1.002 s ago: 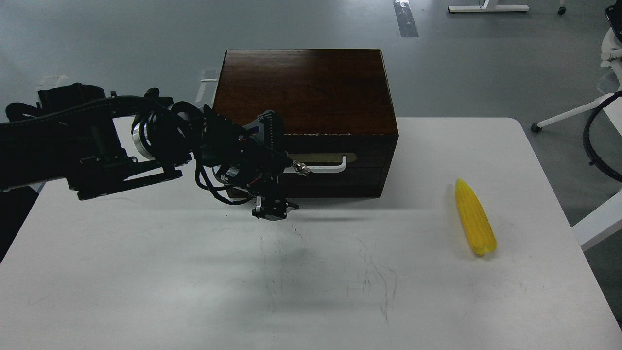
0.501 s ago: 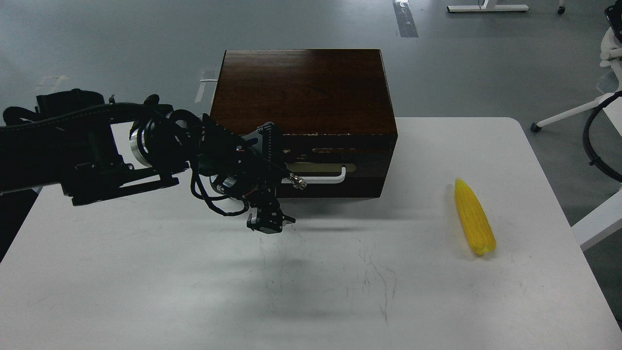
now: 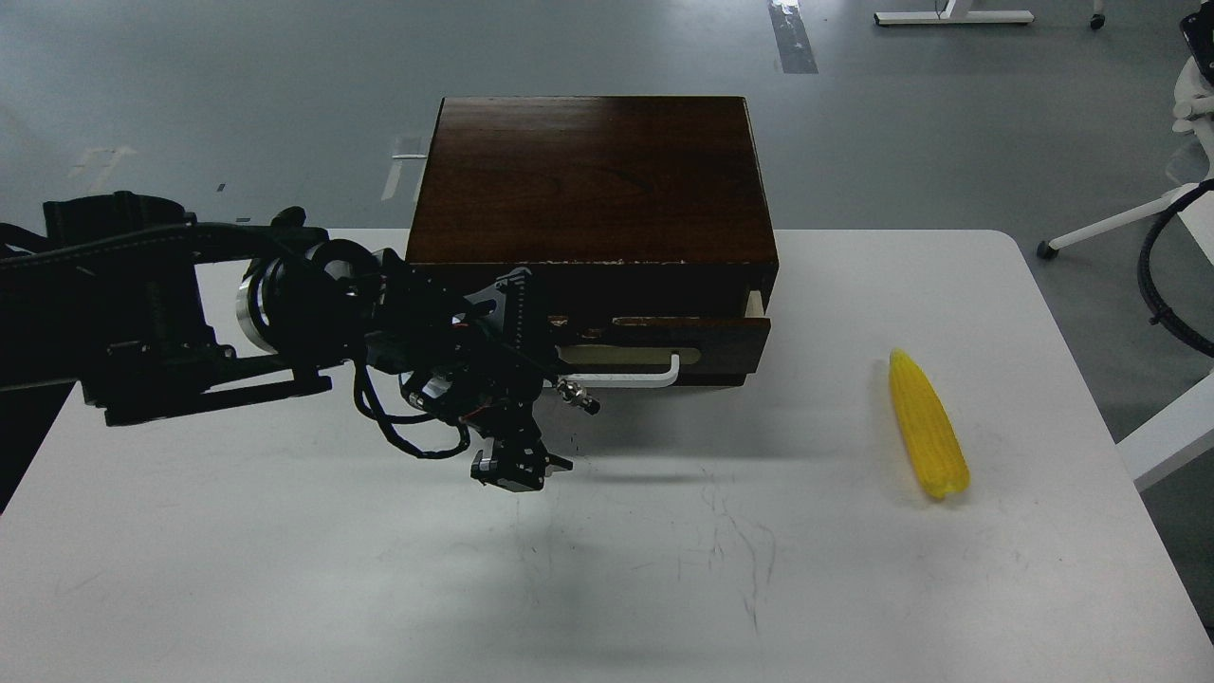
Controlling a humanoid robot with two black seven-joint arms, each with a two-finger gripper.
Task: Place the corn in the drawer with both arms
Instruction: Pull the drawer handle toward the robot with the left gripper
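The yellow corn [image 3: 928,436] lies on the white table [image 3: 285,569] at the right, pointed end away from me. The dark wooden cabinet [image 3: 588,180] stands at the table's back. Its drawer [image 3: 721,334] is pulled out a little, and a pale inner side shows at its right end. My left gripper [image 3: 561,378] is at the left end of the white bar handle [image 3: 645,379], wide open; its fingers are dark and hard to tell apart. My right gripper is out of view.
A black cable [image 3: 1159,285] and white frame legs [image 3: 1119,223] stand off the table's right edge. The table has faint scuff marks [image 3: 721,541] in front of the cabinet. Grey floor lies beyond.
My left arm has drawn back towards me and to the left. The drawer front has come out of the cabinet with it, from flush to slightly open. The corn has not moved.
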